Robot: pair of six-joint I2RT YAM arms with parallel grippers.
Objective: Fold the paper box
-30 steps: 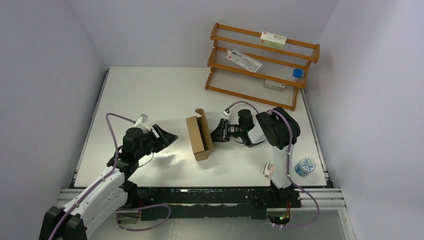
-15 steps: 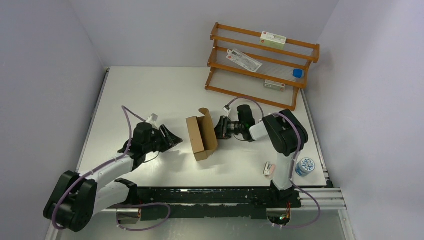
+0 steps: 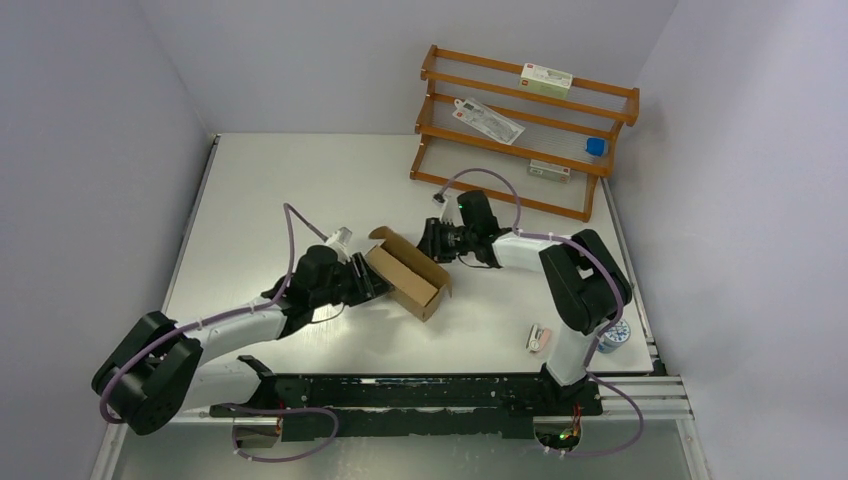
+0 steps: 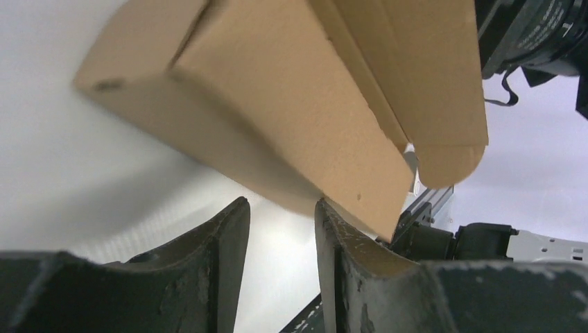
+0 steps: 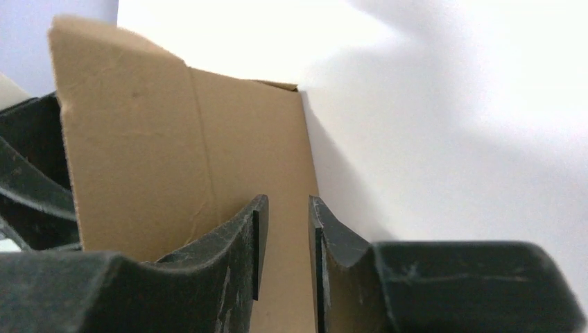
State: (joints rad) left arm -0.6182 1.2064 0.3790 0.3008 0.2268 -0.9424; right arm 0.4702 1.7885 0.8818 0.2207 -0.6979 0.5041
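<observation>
Reaching in from the left, the left gripper [image 4: 281, 202], jaws slightly parted and empty, meets the plain brown cardboard paper box [image 3: 412, 272] lying open-topped on the white table [image 3: 300, 190]. The right gripper [image 5: 287, 198], jaws narrowly apart and empty, faces its far wall. Uneven pushing could skid or crush it.

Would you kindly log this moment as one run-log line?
paper box: open-topped, flaps unclosed | left fingers: apart, beside its near side | right fingers: apart, facing its far side | fold: unfinished
</observation>
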